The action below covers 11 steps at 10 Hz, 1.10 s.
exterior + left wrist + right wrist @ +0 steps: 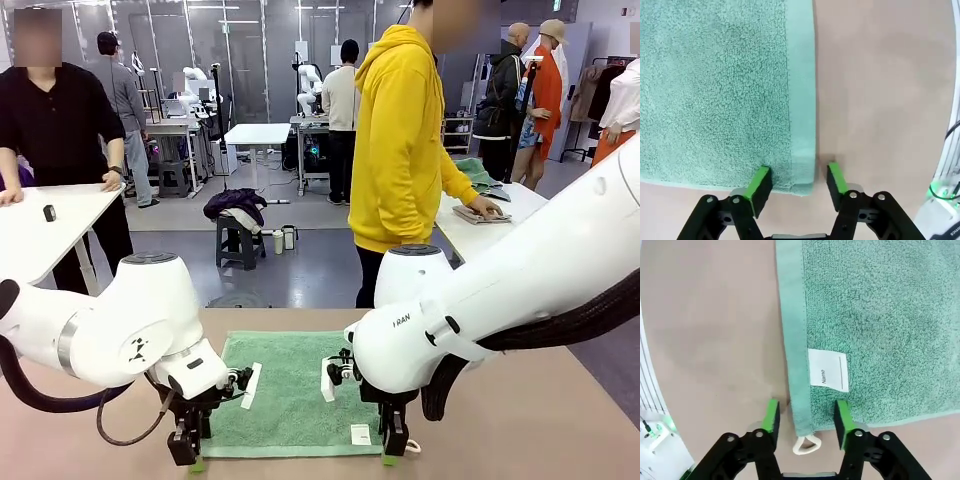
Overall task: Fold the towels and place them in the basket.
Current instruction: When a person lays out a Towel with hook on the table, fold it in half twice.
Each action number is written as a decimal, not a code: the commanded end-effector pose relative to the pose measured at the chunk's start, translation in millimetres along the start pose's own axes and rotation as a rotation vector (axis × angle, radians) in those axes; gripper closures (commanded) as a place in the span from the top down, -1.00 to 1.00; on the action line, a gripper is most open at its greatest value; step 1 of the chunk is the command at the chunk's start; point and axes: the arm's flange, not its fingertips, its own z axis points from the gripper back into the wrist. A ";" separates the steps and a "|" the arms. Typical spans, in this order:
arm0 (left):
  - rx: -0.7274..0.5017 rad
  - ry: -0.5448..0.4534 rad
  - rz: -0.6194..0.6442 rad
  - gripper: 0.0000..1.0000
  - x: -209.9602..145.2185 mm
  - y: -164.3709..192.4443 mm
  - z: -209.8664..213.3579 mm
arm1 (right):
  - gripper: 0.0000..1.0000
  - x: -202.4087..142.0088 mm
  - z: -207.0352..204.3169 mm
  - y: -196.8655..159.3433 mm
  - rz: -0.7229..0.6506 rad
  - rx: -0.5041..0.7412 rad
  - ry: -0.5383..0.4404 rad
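Left gripper: my two fingers point down at the table. They stand apart, part-way in, and nothing is pinched between them yet.
Left pads: one green pad rests on the terry just inside the hem. The other stands on the bare table, just outside the near edge of the towel. The near corner lies flat between the two.
Right gripper: it is the same posture at the other near corner. The fingers are apart and hold nothing so far.
Right pads: one pad is on the table beside the hem, and the other is on the terry just below the white label. The hem strip runs between them.
Corner loop: it sticks out from the corner toward my wrist, in the gap between the right fingers, and no pad touches it.
Green towel: it lies spread flat on the table between my two arms. Its long near edge is at my side and its far edge is toward the person.
Reason for this placing: I judge that each hand straddles one near corner so that both can pinch the edge together and carry it over to the far edge for the first fold.
Reason for one pad on the table: I think a pad outside the edge can push the hem up against the inner pad, because flat cloth gives nothing to grasp.
Step in hand: taking hold of the two corners. The fold is not begun.
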 end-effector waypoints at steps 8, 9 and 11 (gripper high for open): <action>0.009 -0.057 -0.011 -1.00 -5.0 -17.5 12.3 | -1.00 -4.6 14.2 11.7 -0.024 0.010 -0.008; -0.015 -0.072 -0.009 -1.00 -6.2 -24.2 28.9 | -1.00 -3.3 32.4 20.8 -0.032 0.013 -0.032; -0.068 -0.104 -0.020 -1.00 -12.2 -32.3 56.6 | -1.00 -1.7 58.4 33.5 -0.031 -0.003 -0.052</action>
